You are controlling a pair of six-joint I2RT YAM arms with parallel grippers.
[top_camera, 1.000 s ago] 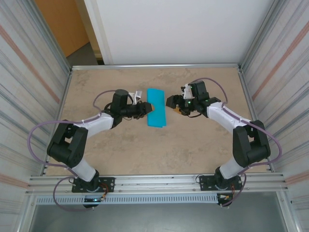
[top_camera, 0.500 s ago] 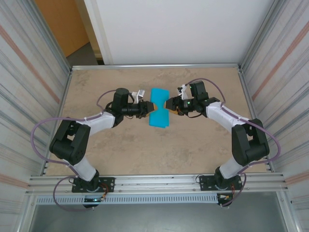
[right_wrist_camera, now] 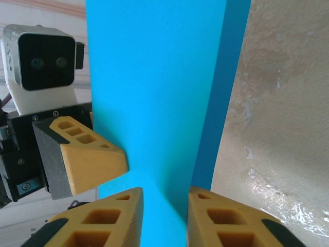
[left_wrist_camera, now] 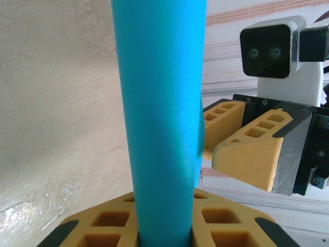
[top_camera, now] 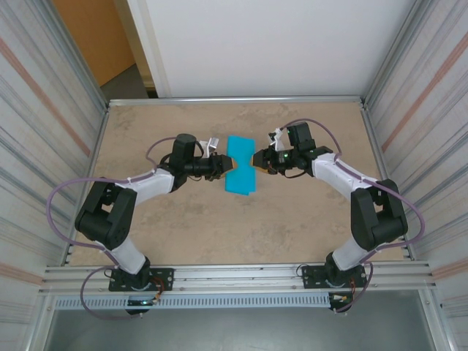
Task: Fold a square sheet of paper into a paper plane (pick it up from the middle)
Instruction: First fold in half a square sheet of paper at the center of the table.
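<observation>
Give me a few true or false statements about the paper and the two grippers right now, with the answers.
1. The paper is blue. True.
2. The left gripper is open and empty. False: it is shut on the paper's left edge.
3. The two grippers face each other across the paper. True.
4. The paper sits in the near right corner of the table. False: it is near the middle, towards the far side, between the grippers.
5. The right gripper pinches the paper too. False: it is still closing on it.
</observation>
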